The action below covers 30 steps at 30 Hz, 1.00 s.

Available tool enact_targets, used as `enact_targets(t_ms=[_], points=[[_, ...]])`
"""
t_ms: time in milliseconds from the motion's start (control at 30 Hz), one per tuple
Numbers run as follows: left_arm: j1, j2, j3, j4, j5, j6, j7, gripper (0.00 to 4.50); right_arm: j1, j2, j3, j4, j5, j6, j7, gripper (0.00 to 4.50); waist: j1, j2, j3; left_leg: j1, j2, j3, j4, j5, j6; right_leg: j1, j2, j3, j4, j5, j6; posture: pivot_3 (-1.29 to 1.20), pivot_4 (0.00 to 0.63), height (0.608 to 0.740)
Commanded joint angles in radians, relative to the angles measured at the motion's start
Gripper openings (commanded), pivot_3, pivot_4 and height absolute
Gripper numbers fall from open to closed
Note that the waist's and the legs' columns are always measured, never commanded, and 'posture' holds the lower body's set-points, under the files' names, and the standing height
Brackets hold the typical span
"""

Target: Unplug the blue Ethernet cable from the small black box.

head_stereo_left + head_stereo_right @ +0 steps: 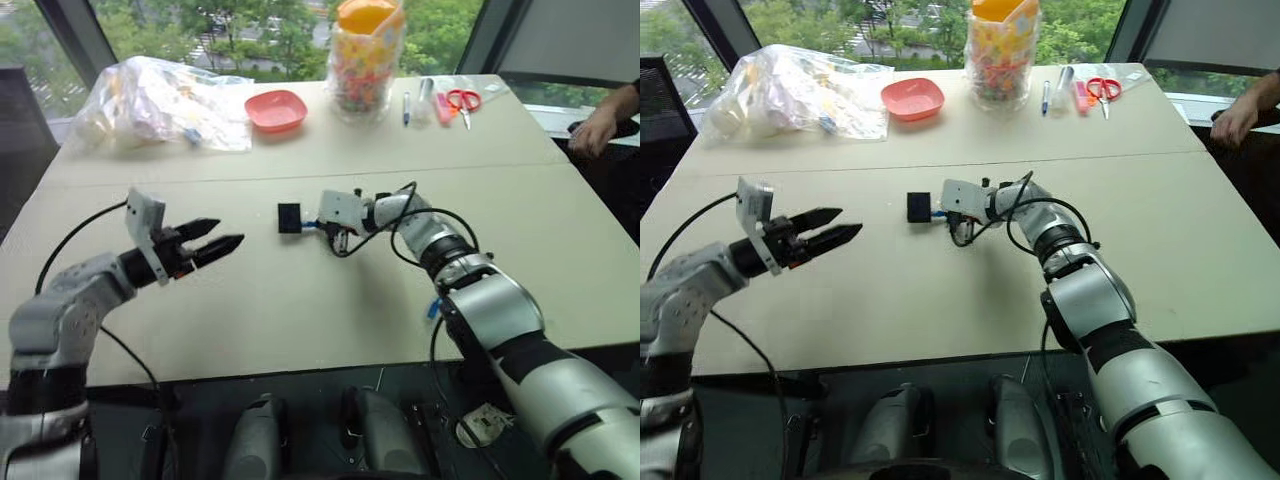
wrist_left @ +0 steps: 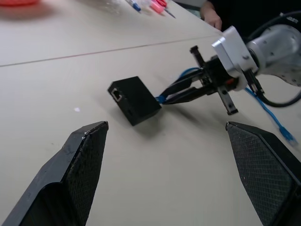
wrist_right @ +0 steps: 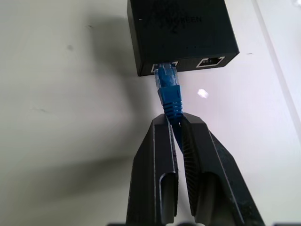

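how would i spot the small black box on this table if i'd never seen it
Start at the long beige table and go to its middle, between the two grippers. The small black box is held tilted there, just off the table, a matte square with the blue Ethernet cable plugged into its side.

Bright daylight from the windows (image 1: pixel 250 35) behind, soft shadows on the table (image 1: pixel 330 320) (pale glare), wrist-view foreground blurred
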Motion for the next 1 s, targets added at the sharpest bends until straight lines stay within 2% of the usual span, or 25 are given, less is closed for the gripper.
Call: enact_targets(t_ms=[33, 133, 267, 433, 600, 700, 900, 933, 1000], points=[[-0.218, -0.012, -0.039, 0.296, 0.074, -0.082, -0.099, 4.21, 0.025, -0.065, 0.028, -0.159, -0.073, -0.118, -0.184, 0.03, 0.008, -0.001, 0.000, -0.001, -0.001, 0.000, 0.000, 0.000, 0.000, -0.001, 0.000, 0.000, 0.000, 0.001, 0.002, 0.00, 0.150, 0.740], [-0.466, -0.073, -0.049, 0.617, 0.094, -0.101, -0.222, 4.21, 0.081, -0.128, 0.041, -0.321, -0.140, -0.150, -0.321, 0.03, 0.016, -0.002, 0.001, -0.002, -0.001, 0.002, 0.000, 0.001, 0.000, -0.001, 0.000, -0.002, 0.000, 0.001, 0.003, 0.00, 0.150, 0.740], [-0.637, -0.126, -0.083, 0.879, 0.170, -0.163, -0.368, 4.21, 0.118, -0.157, 0.019, -0.446, -0.144, -0.125, -0.378, 0.03, 0.006, -0.002, 0.001, -0.002, -0.002, 0.004, 0.000, 0.000, 0.001, 0.000, -0.001, 0.000, -0.002, 0.000, 0.005, 0.00, 0.150, 0.740], [-0.759, -0.192, -0.094, 1.060, 0.247, -0.227, -0.450, 4.21, 0.152, -0.180, 0.001, -0.566, -0.124, -0.066, -0.370, 0.03, 0.004, -0.003, 0.001, -0.002, -0.002, 0.004, 0.000, 0.000, 0.001, 0.000, 0.000, 0.000, -0.001, -0.001, 0.006, 0.00, 0.150, 0.740], [-0.824, -0.238, -0.049, 1.143, 0.269, -0.267, -0.434, 4.21, 0.180, -0.193, -0.001, -0.648, -0.120, -0.021, -0.355, 0.03, 0.008, -0.003, 0.001, -0.002, -0.002, 0.003, 0.000, 0.000, 0.001, 0.000, -0.001, 0.000, -0.001, -0.001, 0.006, 0.00, 0.150, 0.740], [-0.844, -0.256, -0.028, 1.167, 0.280, -0.280, -0.428, 3.32, 0.204, -0.194, -0.001, -0.696, -0.117, 0.004, -0.343, 0.00, 0.009, -0.003, 0.001, -0.002, -0.002, 0.003, 0.000, 0.000, 0.002, 0.000, -0.001, 0.000, -0.001, -0.001, 0.006, 0.00, 0.150, 0.740], [-0.856, -0.262, -0.016, 1.178, 0.307, -0.278, -0.462, 0.74, 0.231, -0.194, 0.001, -0.754, -0.118, 0.038, -0.325, 0.00, 0.008, -0.003, 0.001, -0.002, -0.002, 0.003, 0.000, -0.001, 0.002, 0.000, -0.001, -0.001, 0.000, -0.001, 0.006, 0.00, 0.150, 0.740], [-0.856, -0.261, -0.014, 1.177, 0.310, -0.277, -0.468, 0.46, 0.235, -0.194, 0.001, -0.763, -0.117, 0.043, -0.321, 0.00, 0.008, -0.003, 0.001, -0.002, -0.002, 0.003, 0.000, -0.001, 0.002, 0.000, -0.001, -0.001, 0.000, -0.001, 0.006, 0.00, 0.150, 0.740], [-0.856, -0.261, -0.011, 1.177, 0.320, -0.278, -0.470, 0.47, 0.241, -0.190, -0.001, -0.782, -0.105, 0.057, -0.303, 0.00, 0.008, -0.003, 0.001, -0.002, -0.002, 0.003, 0.000, -0.001, 0.002, 0.000, -0.001, -0.001, 0.000, -0.001, 0.006, 0.00, 0.150, 0.740]])
